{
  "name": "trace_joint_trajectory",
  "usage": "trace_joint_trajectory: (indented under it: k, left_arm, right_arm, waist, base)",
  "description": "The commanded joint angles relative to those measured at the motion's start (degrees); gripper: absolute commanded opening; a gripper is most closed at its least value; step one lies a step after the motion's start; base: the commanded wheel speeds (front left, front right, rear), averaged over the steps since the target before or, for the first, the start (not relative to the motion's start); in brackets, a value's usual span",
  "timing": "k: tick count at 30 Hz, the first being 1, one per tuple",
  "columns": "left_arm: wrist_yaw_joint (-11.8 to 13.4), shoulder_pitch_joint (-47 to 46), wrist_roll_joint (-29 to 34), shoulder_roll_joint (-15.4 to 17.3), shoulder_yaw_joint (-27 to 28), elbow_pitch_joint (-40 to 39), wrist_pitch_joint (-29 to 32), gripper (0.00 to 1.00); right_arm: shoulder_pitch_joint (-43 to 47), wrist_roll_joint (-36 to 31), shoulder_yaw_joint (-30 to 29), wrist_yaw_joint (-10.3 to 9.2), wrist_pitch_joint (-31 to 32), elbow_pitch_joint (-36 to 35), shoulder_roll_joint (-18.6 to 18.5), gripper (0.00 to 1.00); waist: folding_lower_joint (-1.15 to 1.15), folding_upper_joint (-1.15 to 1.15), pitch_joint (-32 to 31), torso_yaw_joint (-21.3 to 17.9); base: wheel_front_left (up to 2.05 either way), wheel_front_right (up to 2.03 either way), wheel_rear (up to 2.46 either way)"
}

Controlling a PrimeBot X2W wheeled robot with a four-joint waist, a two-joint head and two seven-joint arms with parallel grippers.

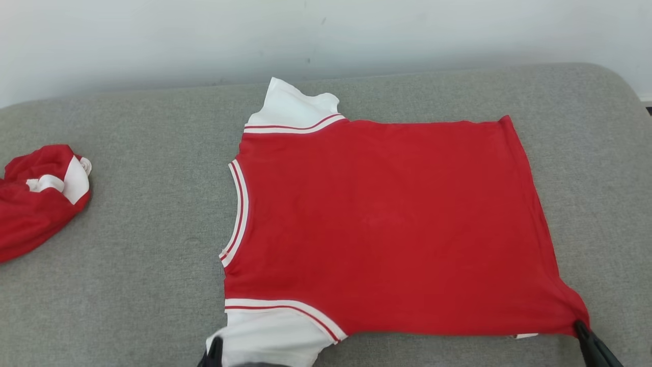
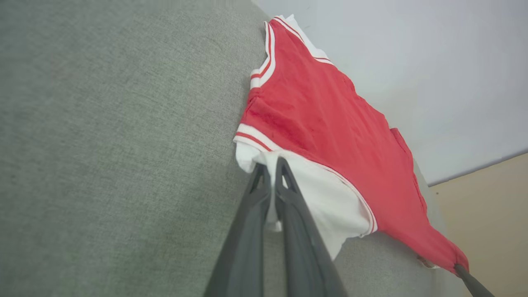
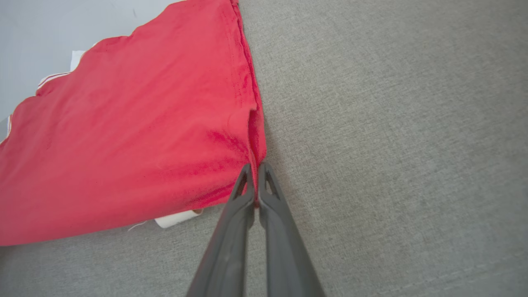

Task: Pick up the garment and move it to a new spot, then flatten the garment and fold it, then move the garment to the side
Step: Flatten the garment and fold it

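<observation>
On grey cushion (image 1: 132, 265), spread flat, red garment (image 1: 387, 224) with white sleeves. Well left of garment, crumpled red-and-white bundle (image 1: 35, 204). Clamped on garment's near sleeve, left gripper (image 2: 270, 165); on its near hem corner, right gripper (image 3: 255, 167). Under that corner, white label (image 3: 177, 218), unreadable.

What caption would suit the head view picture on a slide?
Left gripper and right gripper pinch a red shirt spread on the grey couch.
</observation>
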Motion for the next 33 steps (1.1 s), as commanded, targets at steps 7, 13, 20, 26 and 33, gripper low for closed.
trace_joint_trajectory:
  k: [7, 13, 20, 26, 33]
  left_arm:
    - [-0.36, -7.23, 2.22, 0.66, -1.05, -0.70, 1.80, 0.00]
    - [-1.50, -15.50, 3.53, 1.67, -1.54, 2.34, 4.28, 0.00]
    - [-4.13, -27.16, 3.37, 2.04, -1.00, 11.08, 6.60, 0.00]
    - [-7.00, -35.38, 3.66, 1.01, -1.15, 20.71, 5.82, 0.00]
    - [-9.08, -41.01, 5.16, 0.14, -1.66, 29.89, 2.84, 1.00]
  right_arm:
    - [-1.98, -1.44, -2.53, -0.16, 4.23, -3.57, 4.35, 0.00]
    - [-6.15, -1.06, -3.97, -0.15, 8.49, -5.42, 7.25, 0.00]
    - [-14.47, -0.51, -6.40, -0.15, 12.65, -1.51, 9.32, 0.00]
    - [-22.57, -2.09, -5.62, -0.15, 12.75, 4.07, 10.19, 0.00]
    - [-28.38, -2.77, -3.60, -0.15, 9.24, 9.35, 10.03, 1.00]
  waist:
    - [0.00, 0.00, -0.48, -1.11]
    - [0.00, 0.00, 0.93, -2.52]
    - [0.00, 0.00, 3.66, -3.46]
    - [0.00, 0.00, 5.36, -3.94]
    - [0.00, 0.00, 5.70, -4.04]
  base:
    - [0.00, 0.00, 0.00]
    - [0.00, 0.00, 0.00]
    - [0.00, 0.00, 0.00]
    - [0.00, 0.00, 0.00]
    - [0.00, 0.00, 0.00]
